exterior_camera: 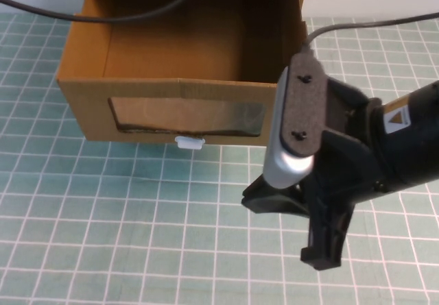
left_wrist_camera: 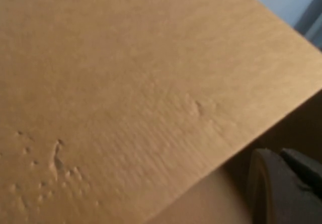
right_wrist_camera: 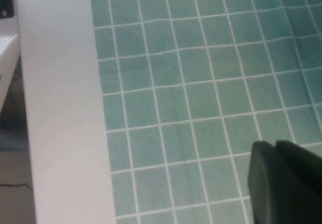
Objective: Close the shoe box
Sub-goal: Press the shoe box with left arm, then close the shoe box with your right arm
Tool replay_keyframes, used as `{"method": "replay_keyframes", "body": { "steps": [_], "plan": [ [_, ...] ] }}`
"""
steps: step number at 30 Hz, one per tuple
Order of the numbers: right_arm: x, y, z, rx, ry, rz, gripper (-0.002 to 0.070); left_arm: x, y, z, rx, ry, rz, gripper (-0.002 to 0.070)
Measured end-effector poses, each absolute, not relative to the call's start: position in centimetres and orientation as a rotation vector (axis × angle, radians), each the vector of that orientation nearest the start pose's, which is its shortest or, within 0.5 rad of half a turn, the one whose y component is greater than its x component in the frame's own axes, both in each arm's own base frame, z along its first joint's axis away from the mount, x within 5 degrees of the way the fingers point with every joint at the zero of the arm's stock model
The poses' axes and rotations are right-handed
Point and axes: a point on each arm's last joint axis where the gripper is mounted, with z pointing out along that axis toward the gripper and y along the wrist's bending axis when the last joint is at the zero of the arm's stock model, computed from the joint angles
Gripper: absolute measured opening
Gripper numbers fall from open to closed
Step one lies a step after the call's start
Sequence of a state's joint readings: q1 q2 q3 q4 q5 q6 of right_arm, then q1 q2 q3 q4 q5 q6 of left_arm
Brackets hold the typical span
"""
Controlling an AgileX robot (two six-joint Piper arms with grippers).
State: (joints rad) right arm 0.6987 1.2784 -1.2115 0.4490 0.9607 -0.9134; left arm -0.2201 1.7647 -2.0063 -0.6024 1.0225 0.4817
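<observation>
The shoe box [exterior_camera: 185, 106] is a brown cardboard drawer at the back of the table. Its drawer is pulled out toward me and open on top. The front panel has a clear window [exterior_camera: 188, 116] with a small white pull tab [exterior_camera: 189, 142] under it. My right gripper [exterior_camera: 322, 250] hangs over the mat to the front right of the box, apart from it; in the right wrist view [right_wrist_camera: 282, 183] its fingers lie together, empty. My left gripper [left_wrist_camera: 287, 189] is out of the high view; it sits shut close against a cardboard wall [left_wrist_camera: 126, 83].
A green mat with a white grid [exterior_camera: 137, 236] covers the table in front of the box. A black cable runs across the box's back. The white table edge [right_wrist_camera: 60, 108] shows in the right wrist view.
</observation>
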Motion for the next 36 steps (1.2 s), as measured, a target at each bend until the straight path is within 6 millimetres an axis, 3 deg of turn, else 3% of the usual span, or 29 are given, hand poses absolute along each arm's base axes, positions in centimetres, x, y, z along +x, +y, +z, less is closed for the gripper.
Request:
{"method": "replay_keyframes", "body": {
  "steps": [5, 9, 20, 28, 36],
  "plan": [
    [18.1, 20.0, 35.8, -1.630, 1.838, 0.537, -0.0014, 40.1, -13.8, 41.4, 0.637, 2.114, -0.682, -0.0005],
    [18.4, 20.3, 35.5, -1.624, 1.852, 0.554, -0.0014, 41.4, -14.4, 39.6, 0.608, 2.146, -0.743, -0.0005],
    [19.0, 21.1, 34.7, -1.658, 1.835, 0.545, -0.0014, 41.6, -14.5, 39.5, 0.599, 2.147, -0.766, -0.0005],
    [19.1, 25.3, 35.5, -1.801, 1.703, 0.453, -0.0014, 41.6, -14.5, 39.5, 0.599, 2.147, -0.766, -0.0005],
    [21.6, 28.6, 31.0, -1.872, 1.742, 0.361, -0.0014, 41.5, -14.5, 39.5, 0.603, 2.151, -0.769, -0.0005]
  ]
}}
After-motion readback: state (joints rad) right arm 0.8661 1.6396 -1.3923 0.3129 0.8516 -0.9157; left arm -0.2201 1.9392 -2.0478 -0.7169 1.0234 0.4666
